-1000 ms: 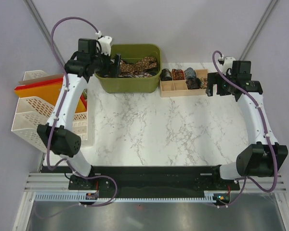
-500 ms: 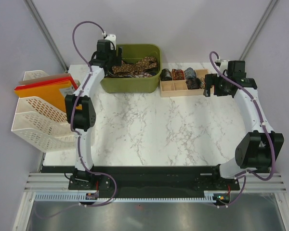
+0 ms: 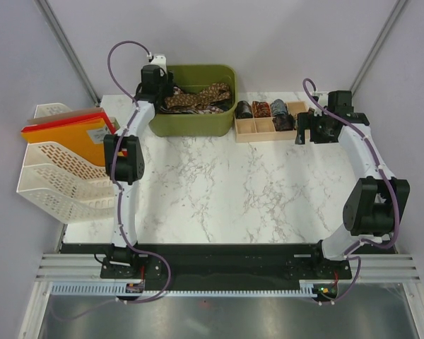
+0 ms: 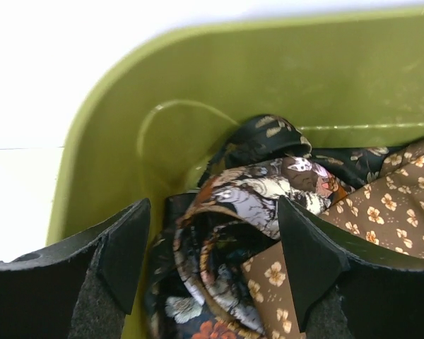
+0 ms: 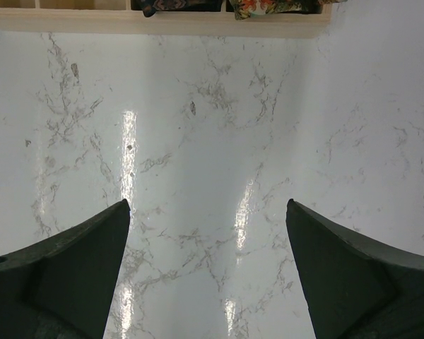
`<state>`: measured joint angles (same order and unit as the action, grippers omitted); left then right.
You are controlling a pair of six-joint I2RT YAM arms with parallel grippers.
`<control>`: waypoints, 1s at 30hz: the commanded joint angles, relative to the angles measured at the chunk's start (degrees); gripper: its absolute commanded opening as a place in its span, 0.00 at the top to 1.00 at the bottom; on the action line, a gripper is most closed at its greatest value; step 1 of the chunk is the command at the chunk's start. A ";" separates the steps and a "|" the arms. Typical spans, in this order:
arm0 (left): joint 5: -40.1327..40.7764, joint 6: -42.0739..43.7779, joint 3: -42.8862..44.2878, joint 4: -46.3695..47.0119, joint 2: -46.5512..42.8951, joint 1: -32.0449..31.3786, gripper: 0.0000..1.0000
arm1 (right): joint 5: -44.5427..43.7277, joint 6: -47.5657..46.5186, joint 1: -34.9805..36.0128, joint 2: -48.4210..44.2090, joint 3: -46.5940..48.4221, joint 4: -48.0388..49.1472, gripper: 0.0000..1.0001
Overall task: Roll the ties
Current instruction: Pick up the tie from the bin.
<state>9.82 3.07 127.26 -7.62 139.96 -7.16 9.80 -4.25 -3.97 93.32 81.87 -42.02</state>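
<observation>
Left pincer (image 3: 167,93) set over the tangled dark paisley fabric ties (image 3: 201,97), right pincer (image 3: 302,130) standing empty.
From above, the left pincer hangs at the left end of the olive-green plastic bin (image 3: 191,126) that holds the ties, at the far edge of the white marbled tabletop (image 3: 219,183). Finished rolled ties (image 3: 261,109) stand in the compartmented wooden tray (image 3: 254,131) just right of the bin. Left wrist view: jaws apart, straddling a fold of the heap and gripping nothing, probably placed to lift one tie out for rolling. Right wrist view: jaws wide open over bare tabletop on the near side of the tray, holding nothing, likely parked clear until a tie is laid out.
</observation>
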 commanded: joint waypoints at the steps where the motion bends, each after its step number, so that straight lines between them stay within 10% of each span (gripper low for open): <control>1: -1.04 0.97 2.90 4.10 1.98 -0.22 0.22 | -0.40 0.56 0.28 0.28 1.46 0.89 0.02; 7: -2.27 -0.43 2.73 3.57 3.21 0.04 0.32 | -1.01 0.47 0.28 1.07 1.54 0.71 0.02; 14: -4.64 -2.54 4.66 3.57 2.34 0.83 0.96 | -1.72 0.30 0.28 0.99 1.72 0.71 0.02; 30: -13.87 -3.26 11.17 6.47 -14.45 0.13 0.98 | 0.48 0.91 0.28 -1.47 1.19 1.76 0.02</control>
<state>-1.65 0.03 134.74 -6.72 134.30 -6.50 9.23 -4.23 -3.95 94.35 81.89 -41.95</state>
